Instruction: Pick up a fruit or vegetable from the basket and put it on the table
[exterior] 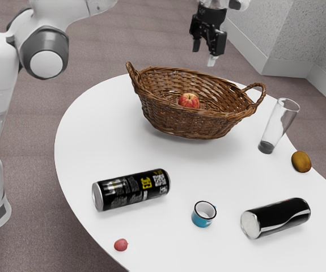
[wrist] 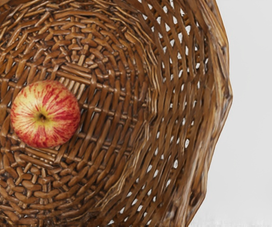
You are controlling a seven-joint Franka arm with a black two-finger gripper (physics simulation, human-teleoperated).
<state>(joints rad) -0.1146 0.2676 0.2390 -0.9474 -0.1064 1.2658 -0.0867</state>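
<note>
And there sat the apple (exterior: 189,101), down in the wicker basket (exterior: 180,122), its underside tucked behind the near rim in the exterior view! High above hung the black gripper (exterior: 210,46), its arm cut off at the top edge; open or closed, I couldn't tell. The wrist view caught the whole apple top, stem hollow and all, but cropped the basket.

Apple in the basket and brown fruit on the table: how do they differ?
The apple is streaked red and yellow, the brown fruit simply brown. The apple looks round, the brown fruit more oval. The apple sits inside the basket, the brown fruit on the table. Neither is held.
</note>
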